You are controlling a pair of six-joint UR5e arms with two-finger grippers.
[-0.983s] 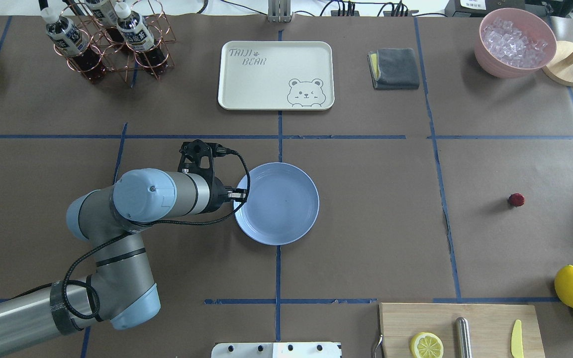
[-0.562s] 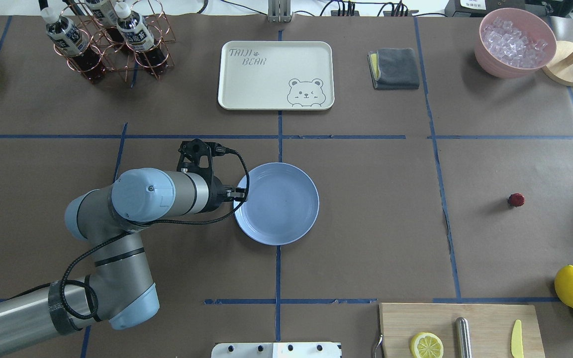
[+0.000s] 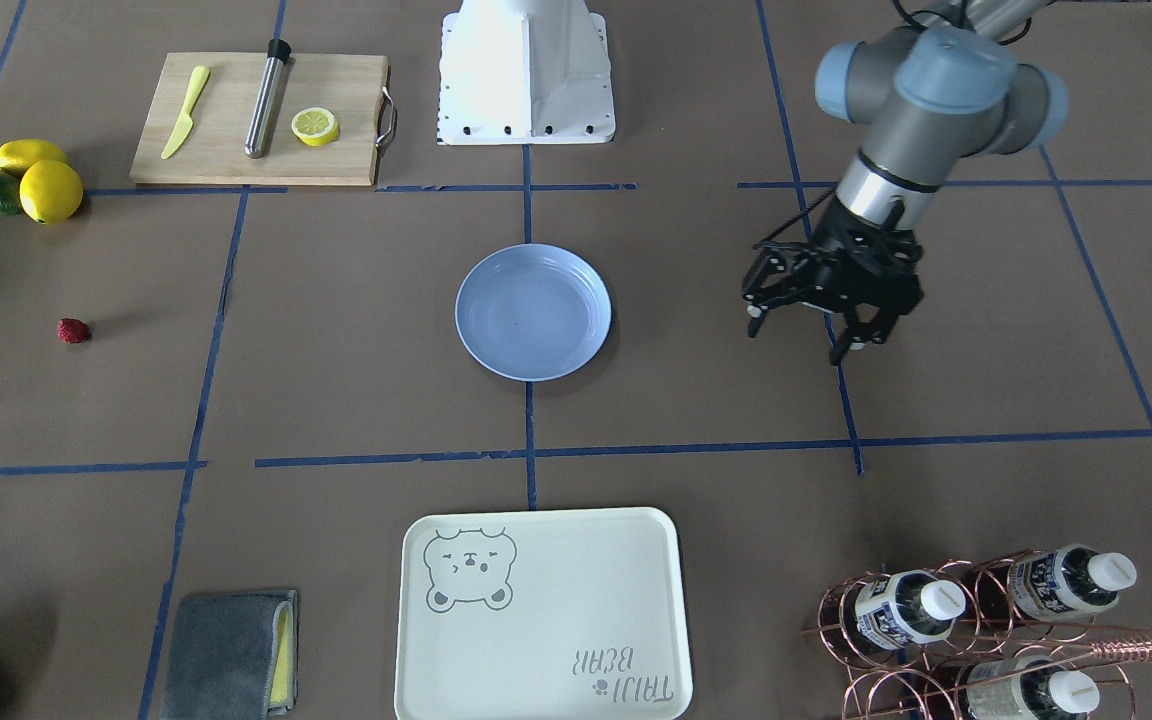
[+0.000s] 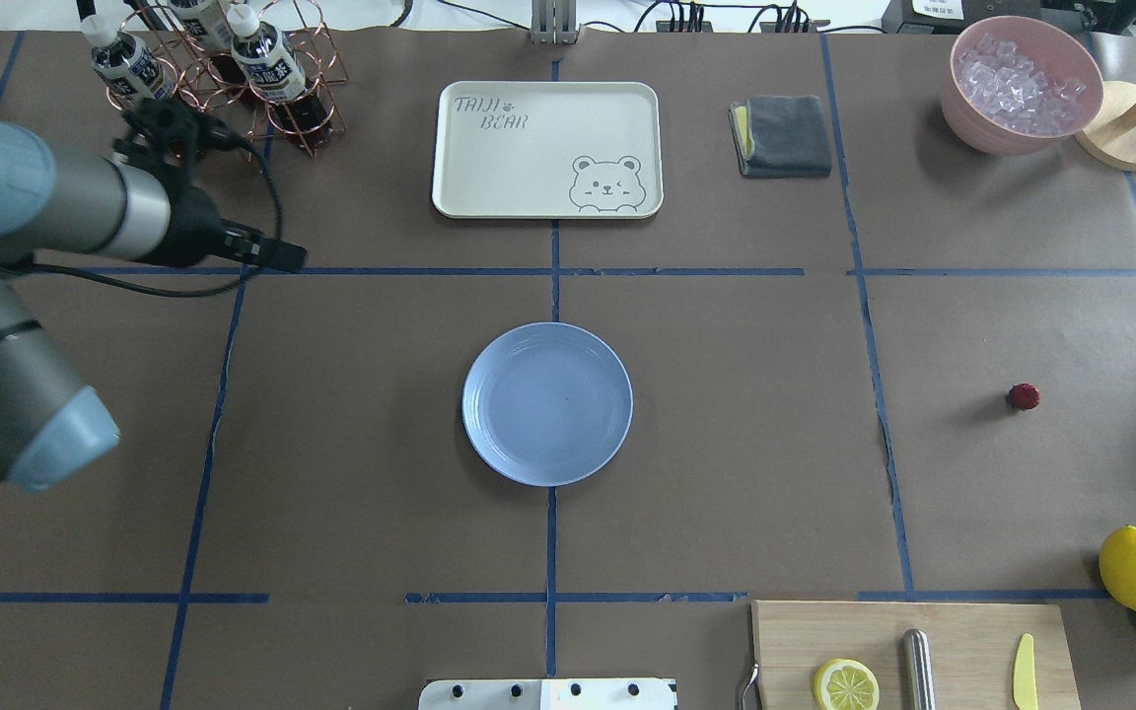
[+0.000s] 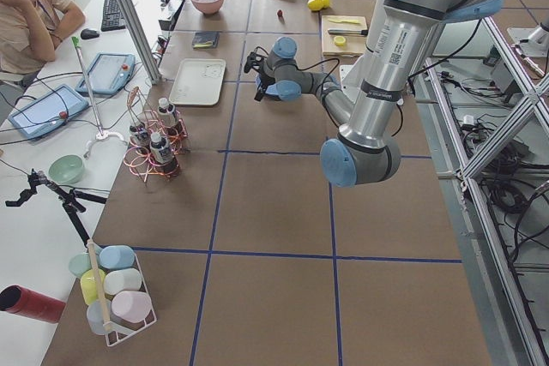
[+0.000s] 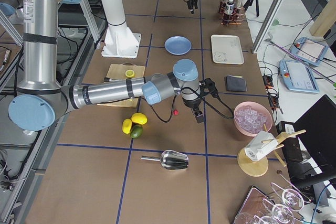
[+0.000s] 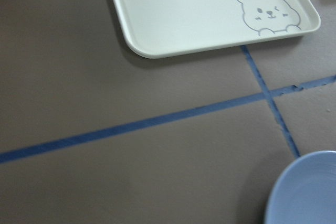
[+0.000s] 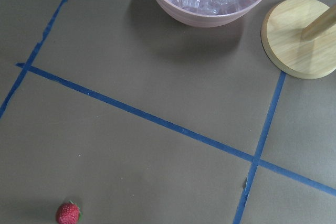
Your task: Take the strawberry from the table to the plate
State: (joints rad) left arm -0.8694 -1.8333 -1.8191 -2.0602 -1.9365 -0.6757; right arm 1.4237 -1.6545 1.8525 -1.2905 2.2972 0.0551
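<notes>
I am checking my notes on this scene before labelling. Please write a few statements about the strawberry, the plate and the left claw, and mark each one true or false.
1. The plate is empty. True.
2. The strawberry lies on the plate. False: it lies on the bare table, far from the plate.
3. The left claw holds the strawberry. False: it is open and empty, apart from the plate.
4. The pink bowl holds clear cubes. True.
</notes>
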